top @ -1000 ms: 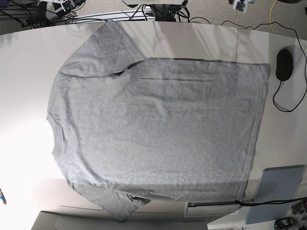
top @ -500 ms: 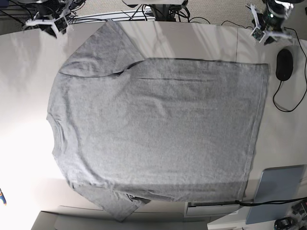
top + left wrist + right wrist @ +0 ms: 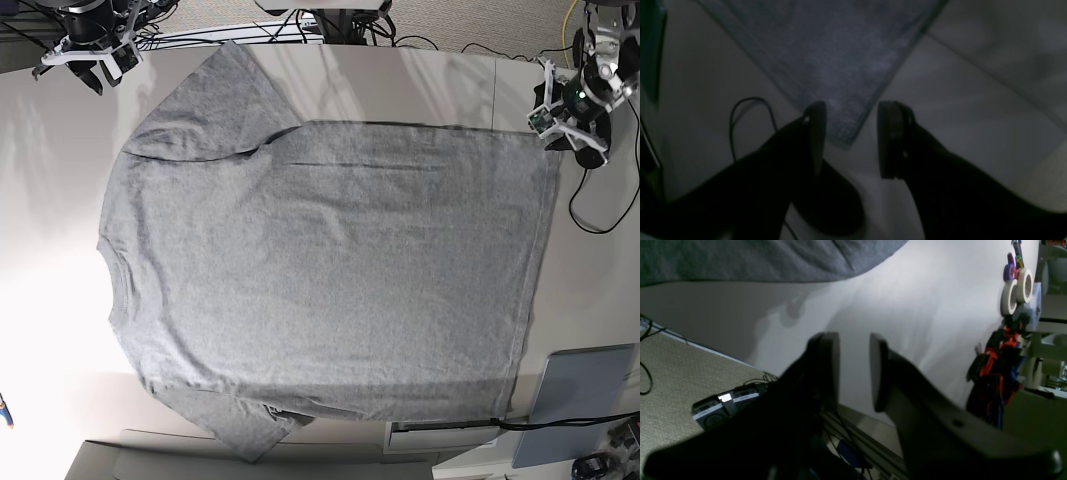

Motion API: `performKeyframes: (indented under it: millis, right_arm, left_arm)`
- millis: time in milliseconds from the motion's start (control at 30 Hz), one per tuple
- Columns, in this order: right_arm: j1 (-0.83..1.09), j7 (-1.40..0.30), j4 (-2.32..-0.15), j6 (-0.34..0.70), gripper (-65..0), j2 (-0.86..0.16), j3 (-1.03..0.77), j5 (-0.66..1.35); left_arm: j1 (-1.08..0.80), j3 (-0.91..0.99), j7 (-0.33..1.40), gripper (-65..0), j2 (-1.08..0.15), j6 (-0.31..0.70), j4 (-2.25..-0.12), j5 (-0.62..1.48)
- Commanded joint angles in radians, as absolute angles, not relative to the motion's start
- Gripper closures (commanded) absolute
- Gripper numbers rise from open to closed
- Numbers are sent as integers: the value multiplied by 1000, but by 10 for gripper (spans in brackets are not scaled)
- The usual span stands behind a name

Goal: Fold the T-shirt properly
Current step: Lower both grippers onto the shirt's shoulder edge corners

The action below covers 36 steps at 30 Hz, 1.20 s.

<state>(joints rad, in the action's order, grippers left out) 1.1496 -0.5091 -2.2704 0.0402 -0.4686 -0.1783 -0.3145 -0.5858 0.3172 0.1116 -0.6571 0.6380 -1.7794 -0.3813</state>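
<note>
One T-shirt (image 3: 330, 260), grey, plain side up, lies spread broadly over the white surface (image 3: 50, 280), neck opening toward the scene's left, one sleeve at the far left and one at the near left. No fold across the body is evident; the task is judged to be at its outset.

Two end effectors are present. The left end effector (image 3: 851, 140) stands open and empty at the shirt's far right hem corner, that corner showing between its fingers in the left wrist view; contact cannot be confirmed. The right end effector (image 3: 855, 373) is parted and empty, above the surface at the far left, apart from the far sleeve.

Step in hand: judged to be the approach for a first grasp. The next move calls for lowering the left fingers around the hem corner and closing, while the right one reaches the sleeve or shoulder edge. Risk noted: one black computer mouse (image 3: 833, 203) sits beside that corner and could be caught.
</note>
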Motion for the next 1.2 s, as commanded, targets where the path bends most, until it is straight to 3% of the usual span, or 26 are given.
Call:
performKeyframes:
  millis: [0,100,233,400,567,667,767,900,1167]
  right_arm:
    - [1161,-501,-2285,26,-207,-477,-185,-324]
    - [1161,-503,-2285,25,-312,-477,-185,-325]
    - [1161,-519,-2285,25,-316,-477,-185,-365]
    - [1160,-509,-2285,25,-316,-477,-185,-422]
    - [1132,-501,-2285,26,-316,-477,-185,-428]
    - [1106,-502,-2285,52,-316,-477,-185,-429]
    - [1091,-500,-2283,195,-315,-477,-184,-450]
    - [1091,-473,-2282,295,-315,-498,-182,-507]
    - [1058,-374,-2216,300,-315,-595,-172,-572]
  left_arm:
    - [-570,283,104,-267,-688,618,-1767,-405]
    - [-518,150,126,-267,-731,535,-1692,-506]
    - [-458,52,171,-267,-767,437,-1611,-525]
    - [-387,28,156,-267,-770,450,-1533,-524]
    - [-371,28,100,-266,-770,534,-1521,-529]
    - [-371,28,84,-187,-770,583,-1521,-541]
    - [-371,28,85,-6,-770,601,-1521,-548]
    - [-371,28,85,0,-762,599,-1521,-547]
    - [-371,28,85,0,-735,601,-1521,-547]
